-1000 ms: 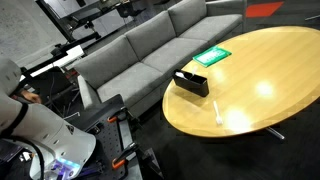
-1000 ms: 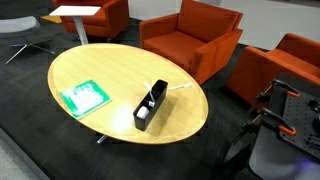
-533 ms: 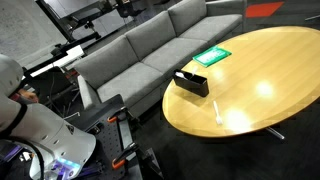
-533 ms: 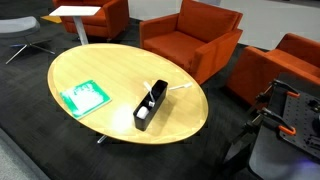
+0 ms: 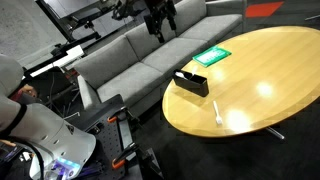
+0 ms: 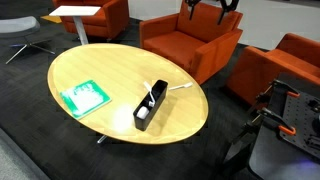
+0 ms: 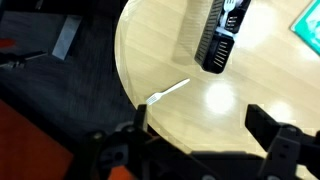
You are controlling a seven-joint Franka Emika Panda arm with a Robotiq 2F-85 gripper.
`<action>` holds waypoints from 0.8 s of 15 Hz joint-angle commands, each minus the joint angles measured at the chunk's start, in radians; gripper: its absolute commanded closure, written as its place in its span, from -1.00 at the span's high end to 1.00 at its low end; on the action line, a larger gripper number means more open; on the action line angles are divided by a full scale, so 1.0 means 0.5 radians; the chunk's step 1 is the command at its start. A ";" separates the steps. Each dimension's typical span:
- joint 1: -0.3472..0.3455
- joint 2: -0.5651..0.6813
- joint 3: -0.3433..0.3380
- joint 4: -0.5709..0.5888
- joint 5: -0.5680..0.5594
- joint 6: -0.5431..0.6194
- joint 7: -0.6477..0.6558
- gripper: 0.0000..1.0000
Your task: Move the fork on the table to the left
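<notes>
At the tabletop's rim: the fork (image 7: 170, 91) lay flat on the glossy wood, left of centre in the wrist view, with 1 end close to the dark edge.
Fork, seen from outside: a thin whitish sliver in both exterior views (image 5: 219, 113) (image 6: 178, 88), touched by nothing.
Tabletop (image 5: 270, 70) (image 6: 100, 60) (image 7: 260, 80): round, light yellow wood, filling the right of the frame in an exterior view.
Black box (image 5: 192, 82) (image 6: 150, 105) (image 7: 218, 35): near the fork but apart from it, at the top of the wrist view.
Green card (image 5: 211, 56) (image 6: 84, 96) (image 7: 308, 22): flat, beyond the box, well apart from the fork.
Claw (image 7: 200, 135) (image 5: 161, 22) (image 6: 212, 6): open and empty, its 2 dark fingers (image 7: 130, 140) spread wide along the bottom of the wrist view; at the top edge of both exterior views, well apart from the fork.
Behind the claw: a grey sofa (image 5: 140, 55) and an orange armchair (image 6: 190, 40).
</notes>
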 commanded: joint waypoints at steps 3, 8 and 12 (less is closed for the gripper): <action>0.170 0.452 -0.263 0.051 0.038 0.354 0.501 1.00; 0.264 0.462 -0.301 0.014 0.184 0.331 0.420 1.00; 0.257 0.515 -0.299 0.061 0.264 0.323 0.417 1.00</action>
